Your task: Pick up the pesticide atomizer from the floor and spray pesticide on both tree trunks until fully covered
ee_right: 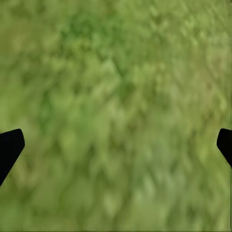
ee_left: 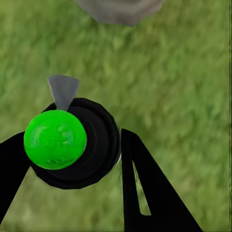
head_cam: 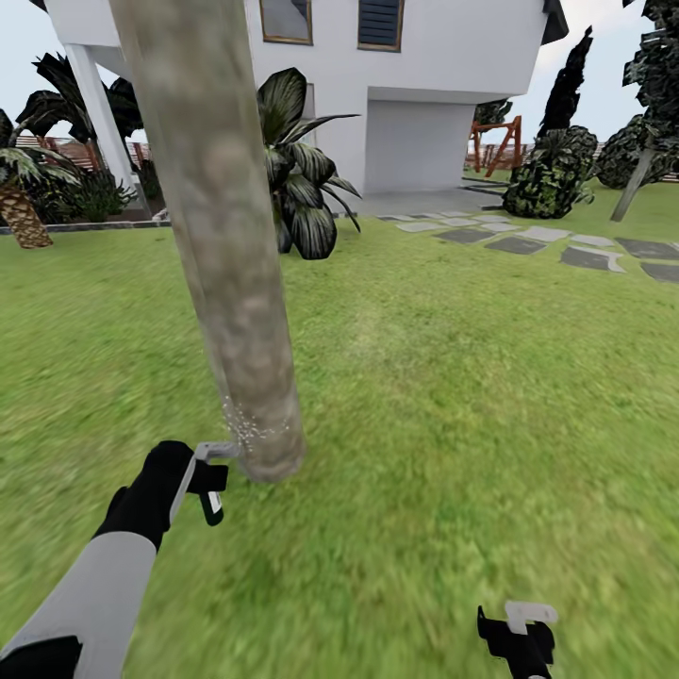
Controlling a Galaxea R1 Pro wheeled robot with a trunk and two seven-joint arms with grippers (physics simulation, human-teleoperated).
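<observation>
A thick grey-beige mottled tree trunk (head_cam: 222, 236) rises from the grass (head_cam: 453, 405) just ahead of my left arm. Fine whitish specks of pesticide (head_cam: 241, 429) dot its base on the side facing my left gripper (head_cam: 213, 479), which hangs close beside the trunk's foot. The left wrist view looks down on the pesticide atomizer (ee_left: 92, 145), a round black body with a bright green top and a grey nozzle; my left gripper (ee_left: 72, 151) is shut on it, and the trunk's base (ee_left: 118, 9) lies beyond. My right gripper (head_cam: 521, 630) hangs open over bare grass (ee_right: 116, 96).
A white house (head_cam: 415, 104) stands behind the lawn, with a large dark-leaved plant (head_cam: 302, 179) past the trunk. Grey stepping slabs (head_cam: 528, 236) run off to the right toward dark bushes (head_cam: 552, 174). A scaly palm (head_cam: 21, 203) is at the far left.
</observation>
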